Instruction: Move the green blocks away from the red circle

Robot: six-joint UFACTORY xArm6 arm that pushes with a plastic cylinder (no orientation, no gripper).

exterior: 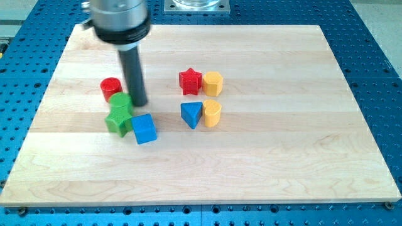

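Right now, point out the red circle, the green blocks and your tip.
red circle (110, 88): camera view, top face.
green blocks (119, 115): camera view, middle of the pair.
my tip (139, 102): camera view, rod's lower end.

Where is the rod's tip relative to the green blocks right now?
My tip is left of the board's centre, against the upper right edge of the green blocks, with the red circle to its left.

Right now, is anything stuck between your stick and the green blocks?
No. My tip sits right beside the green blocks, on their right in the view. The blue cube crowds their lower right, and the red circle sits just above them.
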